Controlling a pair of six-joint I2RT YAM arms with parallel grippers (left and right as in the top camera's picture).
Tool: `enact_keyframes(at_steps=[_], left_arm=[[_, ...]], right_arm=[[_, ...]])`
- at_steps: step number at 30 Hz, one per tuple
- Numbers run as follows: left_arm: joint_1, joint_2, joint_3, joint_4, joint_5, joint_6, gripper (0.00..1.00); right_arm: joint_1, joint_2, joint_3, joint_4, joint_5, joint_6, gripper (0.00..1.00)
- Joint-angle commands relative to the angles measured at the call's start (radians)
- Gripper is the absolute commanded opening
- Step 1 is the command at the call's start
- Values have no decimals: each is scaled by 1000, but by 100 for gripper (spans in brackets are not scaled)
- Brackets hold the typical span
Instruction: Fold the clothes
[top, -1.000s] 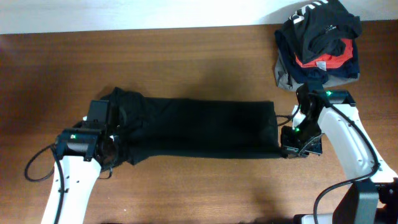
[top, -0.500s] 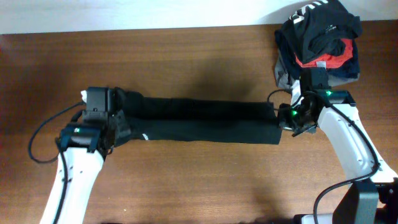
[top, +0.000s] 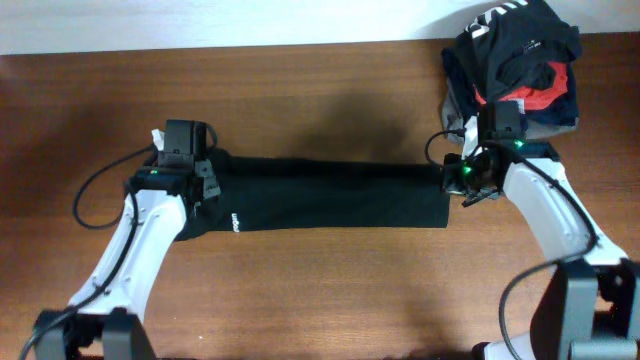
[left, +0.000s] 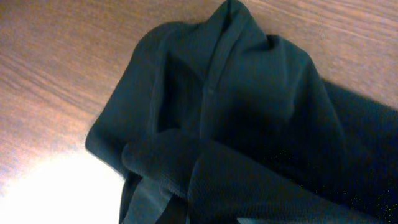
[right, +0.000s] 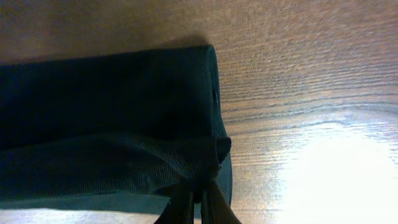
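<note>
R tool (right: 198, 198): fingers together, pinched on the corner of the black garment (top: 330, 195); in the R wrist view the cloth puckers into a small knot at the pinch, at 6 o'clock in that view; from there a straight hem runs up toward 12 and the cloth spreads flat toward 9; bare wood lies at 3.

L tool (top: 200, 182): closed on the same garment's other end, as far as shows; in the L wrist view the cloth bunches and runs in between dark fingers at 6 o'clock, black on black, so the edges are hard to make out; above that the fabric is rumpled, w/ a raised seam running toward 12 and deep folds either side.

Overhead: garment lies as one long band across the middle of the tabletop (top: 330, 300), 9 to 3; the 3 o'clock end is square and smooth, the 9 o'clock end thicker and creased; matte black, fine knit texture; a small white mark (top: 236, 222) sits near the lower edge, by the L end.

Pile of clothes (top: 512, 65) at approx. 1–2 o'clock on the tabletop, just beyond the R tool; black on top, orange-red, navy and grey under it.
</note>
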Motion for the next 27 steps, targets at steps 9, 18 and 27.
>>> enact_keyframes(at_steps=[9, 18, 27], left_arm=[[4, 116, 14, 159, -94, 16, 1], [4, 158, 14, 243, -97, 16, 99], [5, 145, 45, 226, -175, 86, 99]], right_arm=[[34, 128, 17, 97, -4, -25, 4], [47, 154, 17, 167, -2, -24, 43], [28, 143, 98, 36, -18, -21, 79]])
